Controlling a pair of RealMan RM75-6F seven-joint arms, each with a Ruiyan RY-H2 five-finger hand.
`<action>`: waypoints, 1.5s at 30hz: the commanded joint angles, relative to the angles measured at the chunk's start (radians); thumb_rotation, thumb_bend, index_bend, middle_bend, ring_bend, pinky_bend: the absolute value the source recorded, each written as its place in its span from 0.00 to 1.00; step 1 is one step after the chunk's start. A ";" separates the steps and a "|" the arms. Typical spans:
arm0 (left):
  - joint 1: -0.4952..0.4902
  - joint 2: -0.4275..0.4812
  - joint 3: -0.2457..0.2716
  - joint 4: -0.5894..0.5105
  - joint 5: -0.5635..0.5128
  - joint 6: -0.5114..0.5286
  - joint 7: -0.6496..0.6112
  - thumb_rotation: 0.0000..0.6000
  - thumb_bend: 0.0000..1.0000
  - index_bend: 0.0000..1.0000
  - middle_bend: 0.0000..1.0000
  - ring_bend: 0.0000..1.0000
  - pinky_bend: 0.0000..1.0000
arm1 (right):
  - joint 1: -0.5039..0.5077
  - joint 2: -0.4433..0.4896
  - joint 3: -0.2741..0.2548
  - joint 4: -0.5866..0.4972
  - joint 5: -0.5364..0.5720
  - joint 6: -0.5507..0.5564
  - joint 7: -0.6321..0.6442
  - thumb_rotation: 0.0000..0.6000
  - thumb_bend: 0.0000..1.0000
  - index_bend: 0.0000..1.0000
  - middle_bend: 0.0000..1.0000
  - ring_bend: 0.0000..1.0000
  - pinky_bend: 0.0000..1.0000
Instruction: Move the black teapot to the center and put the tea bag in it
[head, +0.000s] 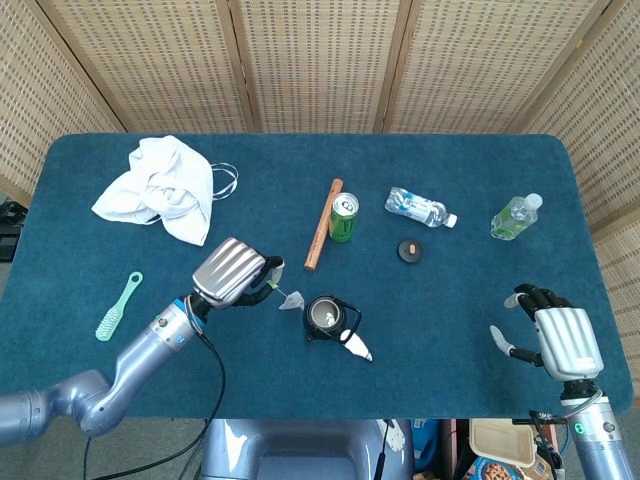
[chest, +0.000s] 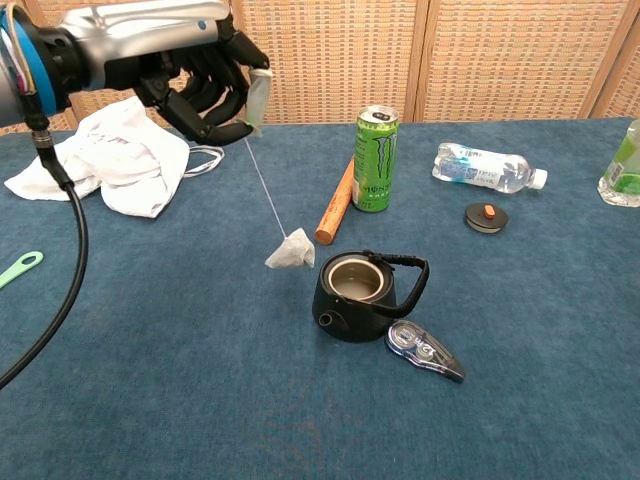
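Tea bag (chest: 290, 251) hangs by its string from the left hand (chest: 205, 75), fingers pinching its tag, just beside the open black teapot (chest: 358, 296), ready for lowering inside.

You have open worktop (chest: 150, 380) left of the black teapot (chest: 355, 297), while the wooden stick (chest: 334, 203), green can (chest: 375, 159) and tape dispenser (chest: 425, 350) crowd its other sides.

In the chest view we lose the green brush (chest: 20, 268) and the green-tinted bottle (chest: 622, 168) past the picture's edges. The left hand (chest: 205, 75) hides part of the white cloth (chest: 110, 160), and the right hand (head: 555, 335) appears only from overhead. The teapot (chest: 355, 295) interior looks empty, perhaps, though shadow obscures it.
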 joint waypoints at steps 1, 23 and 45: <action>-0.021 -0.015 -0.017 -0.003 -0.029 -0.005 0.014 1.00 0.51 0.65 0.76 0.75 0.74 | 0.000 0.001 0.001 0.001 0.002 -0.002 0.004 0.38 0.50 0.43 0.37 0.35 0.51; -0.162 -0.069 -0.069 -0.022 -0.202 -0.036 0.111 1.00 0.51 0.65 0.76 0.75 0.74 | -0.007 0.006 0.002 0.025 0.008 -0.007 0.036 0.40 0.50 0.43 0.37 0.35 0.51; -0.209 -0.121 -0.007 -0.001 -0.238 -0.051 0.118 1.00 0.51 0.65 0.76 0.75 0.74 | -0.006 0.002 0.003 0.045 0.020 -0.024 0.057 0.41 0.50 0.43 0.37 0.35 0.51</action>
